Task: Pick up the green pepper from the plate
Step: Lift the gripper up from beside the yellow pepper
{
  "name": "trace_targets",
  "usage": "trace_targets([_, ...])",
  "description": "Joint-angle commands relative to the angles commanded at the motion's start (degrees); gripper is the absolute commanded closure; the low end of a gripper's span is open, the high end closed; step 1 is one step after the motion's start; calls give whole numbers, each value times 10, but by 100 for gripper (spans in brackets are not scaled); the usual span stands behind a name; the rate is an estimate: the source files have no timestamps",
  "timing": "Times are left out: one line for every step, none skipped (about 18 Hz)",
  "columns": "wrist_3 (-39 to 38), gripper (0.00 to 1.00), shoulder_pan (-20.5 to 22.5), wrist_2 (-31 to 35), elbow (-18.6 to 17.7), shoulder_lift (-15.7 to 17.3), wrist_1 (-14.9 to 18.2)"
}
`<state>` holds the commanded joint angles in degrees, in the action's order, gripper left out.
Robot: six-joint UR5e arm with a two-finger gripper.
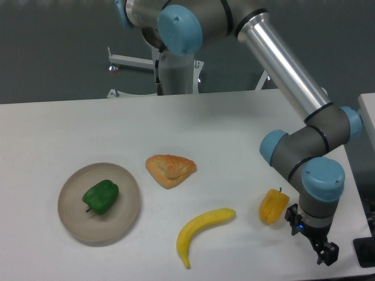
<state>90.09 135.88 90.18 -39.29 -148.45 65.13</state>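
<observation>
The green pepper lies on the beige plate at the front left of the white table, a little left of the plate's middle, its stem pointing to the front left. My gripper hangs at the front right of the table, far from the plate, just right of and below a yellow-orange pepper. It holds nothing. Its black fingers are wide apart.
A tan pastry lies right of the plate. A yellow banana lies in front of it. The arm's silver tube slants over the right half of the table. A dark object sits at the right edge.
</observation>
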Motion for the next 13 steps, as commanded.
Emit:
trace_targets([-2, 0, -1, 0, -2, 1, -1])
trace_targets([-6, 0, -1, 0, -2, 1, -1])
trace_targets([-9, 0, -2, 1, -3, 2, -1])
trace_targets([-11, 0, -2, 1, -3, 3, -1])
trace_targets([-11, 0, -2, 1, -7, 6, -1])
trace_targets([-12, 0, -3, 1, -8, 8, -1])
trace_targets([-18, 0, -4, 1, -9, 9, -1])
trace_targets([-27, 0, -6, 0, -9, 11, -1])
trace_targets([-38, 0, -7, -3, -11, 15, 0])
trace_targets([-47, 0, -11, -4, -20, 21, 2])
trace_targets([-56, 0, -15, -4, -34, 32, 2])
trace_targets([-68, 0, -18, -5, -50, 44, 2])
trace_targets([-85, 0, -22, -6, -65, 57, 2])
